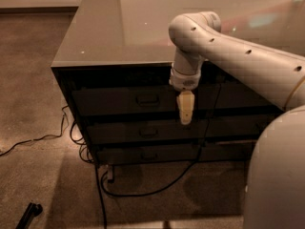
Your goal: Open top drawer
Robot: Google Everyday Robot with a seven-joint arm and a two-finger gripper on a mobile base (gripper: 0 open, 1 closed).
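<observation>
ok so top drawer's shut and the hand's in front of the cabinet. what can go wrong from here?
1. The hand hangs right of the top drawer handle, tip low near the second drawer; it may miss the pull or catch the wrong front.
2. The handle is small and dark on a dark front, so a grasp could slip.
3. A cable lies on the floor below and might get snagged during the pull-back.

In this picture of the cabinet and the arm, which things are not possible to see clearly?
Camera view, the only one:
- Top drawer: a part right of its handle is hidden behind the gripper; its inside does not show.
- Gripper, hanging right of the drawer's handle: whether it touches the drawer fronts cannot be told.
- Black object on the floor: cut off by the bottom edge, too dark to name.
</observation>
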